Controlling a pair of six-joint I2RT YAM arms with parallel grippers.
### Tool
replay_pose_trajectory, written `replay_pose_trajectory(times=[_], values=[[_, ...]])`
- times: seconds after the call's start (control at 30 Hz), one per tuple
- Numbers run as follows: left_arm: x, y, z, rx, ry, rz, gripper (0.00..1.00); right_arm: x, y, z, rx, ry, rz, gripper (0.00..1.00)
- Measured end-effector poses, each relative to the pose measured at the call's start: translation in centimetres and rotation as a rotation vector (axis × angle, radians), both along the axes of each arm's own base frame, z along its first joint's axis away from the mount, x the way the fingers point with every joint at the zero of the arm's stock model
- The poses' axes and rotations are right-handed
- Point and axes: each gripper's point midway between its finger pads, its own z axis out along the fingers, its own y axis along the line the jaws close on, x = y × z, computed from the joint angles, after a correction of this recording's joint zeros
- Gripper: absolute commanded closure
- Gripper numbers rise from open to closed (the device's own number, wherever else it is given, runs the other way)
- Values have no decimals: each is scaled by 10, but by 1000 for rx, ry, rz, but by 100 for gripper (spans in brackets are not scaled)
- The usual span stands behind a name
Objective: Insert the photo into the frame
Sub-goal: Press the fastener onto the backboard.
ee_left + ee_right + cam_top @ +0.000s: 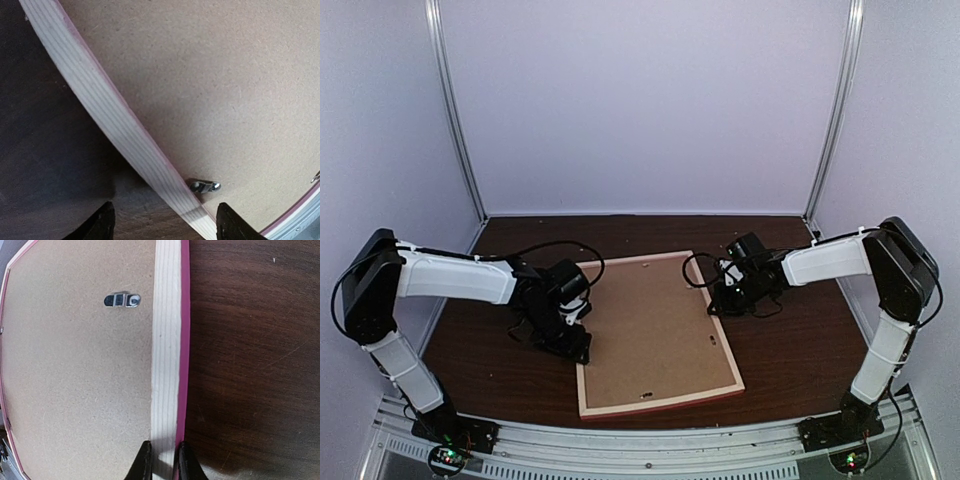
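Right wrist: frame (167, 365) is pinched at its rail by right end effector (163, 462), probably as anchor; left end effector (165, 225) is spread wide.

no txt, labels, brands, nos. or signs are showing readably in any view. nothing legible is appearing on the frame (165, 365), its backing board (75, 380) or the small metal clip (122, 300).
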Motion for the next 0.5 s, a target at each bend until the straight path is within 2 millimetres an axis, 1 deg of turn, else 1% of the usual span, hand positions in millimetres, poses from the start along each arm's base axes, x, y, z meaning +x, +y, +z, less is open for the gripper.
replay_pose_trajectory(times=[0.13,0.4,0.5], values=[[0,2,1,12,-3,2,36,0,0,0,2,2,1,86],[1,2,-10,36,17,10,38,0,1,0,7,2,4,86],[2,1,-10,39,21,14,38,0,2,-1,7,2,4,86]])
